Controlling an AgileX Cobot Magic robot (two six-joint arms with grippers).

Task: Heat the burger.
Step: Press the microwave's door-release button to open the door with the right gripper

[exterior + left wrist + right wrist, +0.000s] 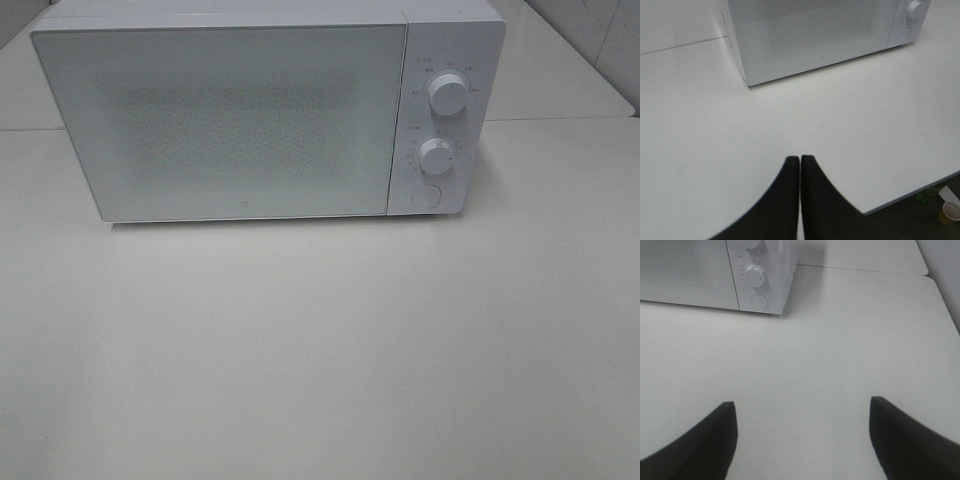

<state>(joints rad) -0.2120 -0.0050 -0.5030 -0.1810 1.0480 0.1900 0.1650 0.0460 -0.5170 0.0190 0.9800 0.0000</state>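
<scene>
White all over, the microwave (220, 120) sits at the back of the white table (320, 350). Its door (230, 60) is shut. On its right side are a top knob (444, 95), a lower knob (436, 157) and a round button (427, 196) under them. The left gripper (800, 159) hangs over the table, its two black jaws pressed together with nothing between them. The right gripper (802, 405) hangs in front of the knob side, its jaws wide apart and empty. The burger shows in no view, so I cannot tell where it is.
</scene>
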